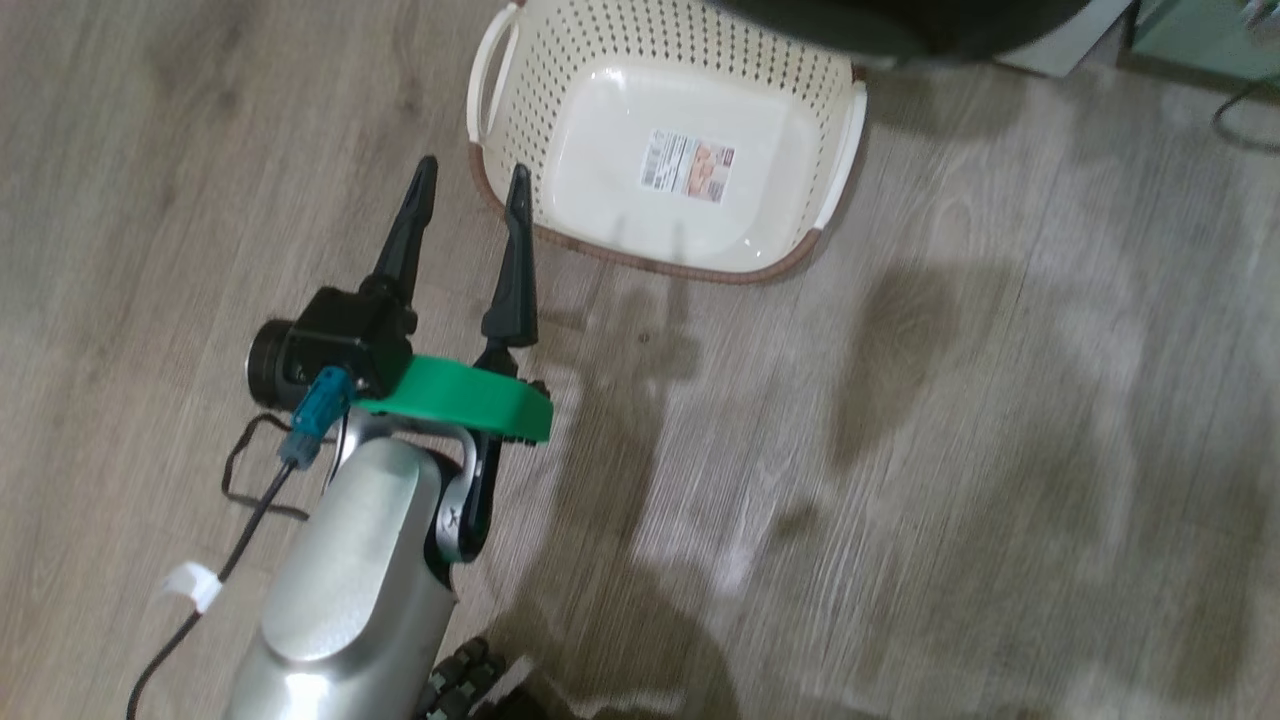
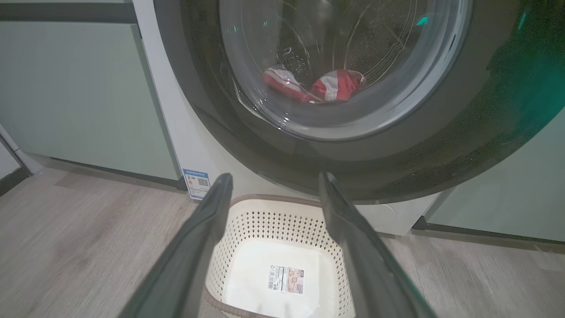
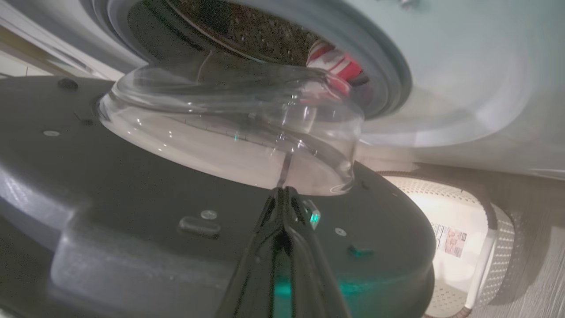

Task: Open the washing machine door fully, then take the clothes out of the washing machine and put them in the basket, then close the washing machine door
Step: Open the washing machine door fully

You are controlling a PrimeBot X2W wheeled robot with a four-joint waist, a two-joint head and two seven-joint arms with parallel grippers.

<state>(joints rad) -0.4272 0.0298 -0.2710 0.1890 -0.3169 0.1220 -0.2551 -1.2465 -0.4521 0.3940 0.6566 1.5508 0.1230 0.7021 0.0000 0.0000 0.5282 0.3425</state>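
Note:
The washing machine door (image 3: 132,176) stands partly open; its inner black face and clear glass bowl (image 3: 229,128) lie under my right gripper (image 3: 282,191), which is shut with its tips against the door beside the bowl. Behind it, red and white clothes (image 3: 337,64) lie in the steel drum (image 3: 247,31) of the washing machine (image 3: 463,88). In the left wrist view the door (image 2: 309,163) shows its outer rim, with the clothes (image 2: 335,86) visible through the glass. My left gripper (image 1: 474,170) is open and holds nothing, hanging just left of the cream basket (image 1: 600,80), which has nothing in it.
Pale green cabinets (image 2: 79,88) flank the white washer front (image 2: 185,132), which carries a blue sticker (image 2: 196,182). The basket (image 2: 282,221) sits on the wooden floor (image 1: 1000,450) right below the door. A dark cable (image 1: 1240,110) lies at the far right.

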